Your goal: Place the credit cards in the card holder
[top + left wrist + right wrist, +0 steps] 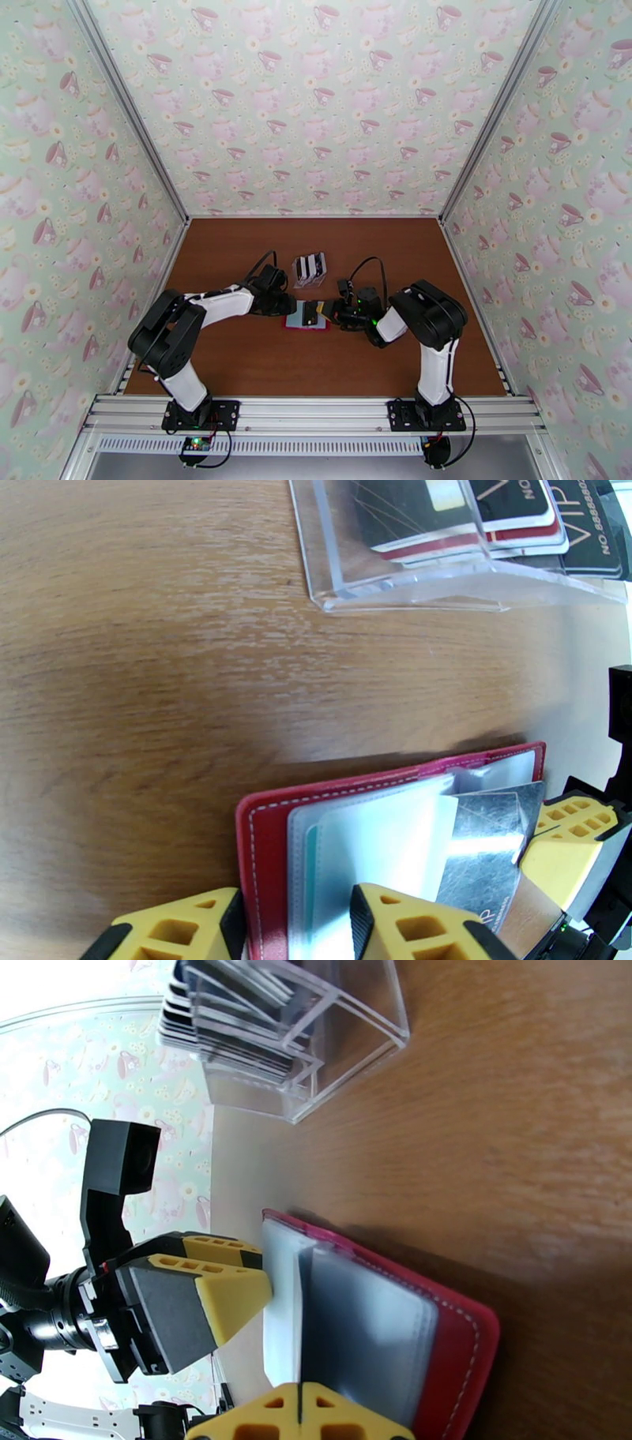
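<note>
While the left gripper (294,906), part open, steadied the red card holder (265,835), the right gripper (300,1404) pinched a black card (491,857). Keeping it level with the pocket (371,851) seemed wise.

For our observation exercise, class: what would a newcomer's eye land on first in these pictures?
An open red wallet lies mid-table, with the left gripper and right gripper meeting at it from either side. Just behind it stands a clear rack of cards, and teacup wallpaper rises all round.
</note>
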